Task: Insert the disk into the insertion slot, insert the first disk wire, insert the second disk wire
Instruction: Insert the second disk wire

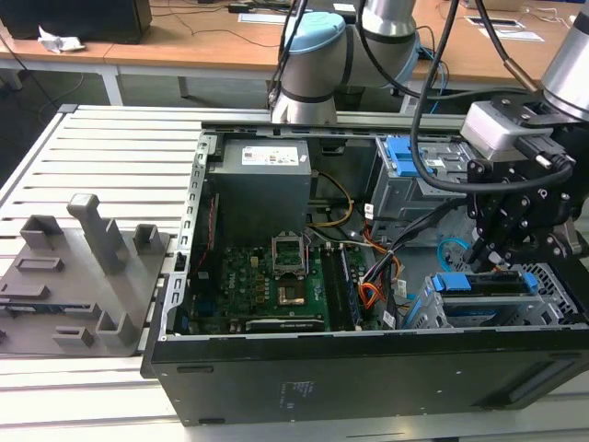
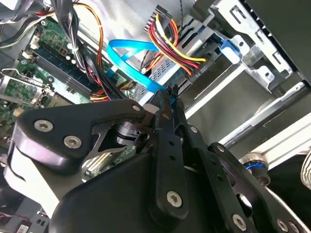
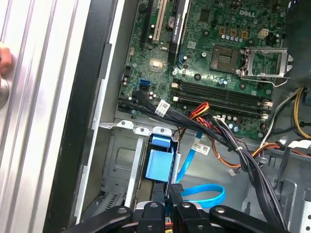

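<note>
Second wrist view: gripper [image 2: 167, 94] fingers closed on the end of light-blue looped second disk wire [image 2: 127, 53].

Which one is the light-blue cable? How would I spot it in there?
Look inside the open computer case, at the exterior view's right end, beside the silver drive cage. The light-blue cable curls in a loop just below the gripper. It is one flat ribbon, unlike the red, orange and black wire bundle nearby.

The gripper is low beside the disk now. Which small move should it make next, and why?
Probably push the second disk wire into the disk's socket: the disk already sits in the insertion slot, and the gripper holds that wire by its end.
</note>
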Robot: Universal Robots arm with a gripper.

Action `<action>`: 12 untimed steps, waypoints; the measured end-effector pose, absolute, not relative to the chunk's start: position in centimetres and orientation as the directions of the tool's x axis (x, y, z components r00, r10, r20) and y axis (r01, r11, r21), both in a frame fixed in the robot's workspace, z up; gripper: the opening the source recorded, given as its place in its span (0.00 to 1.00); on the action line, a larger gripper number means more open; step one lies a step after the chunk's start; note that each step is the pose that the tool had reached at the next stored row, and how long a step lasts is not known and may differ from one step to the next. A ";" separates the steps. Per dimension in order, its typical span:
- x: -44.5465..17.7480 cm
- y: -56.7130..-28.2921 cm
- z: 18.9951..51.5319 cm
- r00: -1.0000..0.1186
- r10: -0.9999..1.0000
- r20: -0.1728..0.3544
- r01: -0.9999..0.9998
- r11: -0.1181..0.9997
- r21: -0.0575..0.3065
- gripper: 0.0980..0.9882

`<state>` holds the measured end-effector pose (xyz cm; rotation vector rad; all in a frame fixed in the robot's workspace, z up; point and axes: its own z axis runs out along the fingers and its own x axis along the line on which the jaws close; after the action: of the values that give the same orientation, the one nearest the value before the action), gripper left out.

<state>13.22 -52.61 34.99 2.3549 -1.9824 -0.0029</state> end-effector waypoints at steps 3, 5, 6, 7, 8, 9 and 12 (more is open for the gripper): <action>13.2 -52.6 34.9 0.107 -0.993 0.040 -0.993 -0.105 0.050 0.07; 13.2 -52.6 34.9 0.079 -0.996 0.040 -0.996 -0.077 0.050 0.07; 13.2 -52.6 34.8 0.054 -0.998 0.040 -0.997 -0.052 0.050 0.07; 13.3 -52.6 34.7 0.040 -0.998 0.039 -0.998 -0.038 0.050 0.07; 13.7 -52.6 34.7 0.037 -0.999 0.039 -0.998 -0.035 0.050 0.07; 13.9 -52.6 34.7 0.037 -0.999 0.039 -0.998 -0.035 0.050 0.07; 14.3 -52.7 34.6 0.035 -0.999 0.039 -0.998 -0.033 0.051 0.07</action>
<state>14.28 -52.71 34.63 2.2126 -2.1395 -0.0107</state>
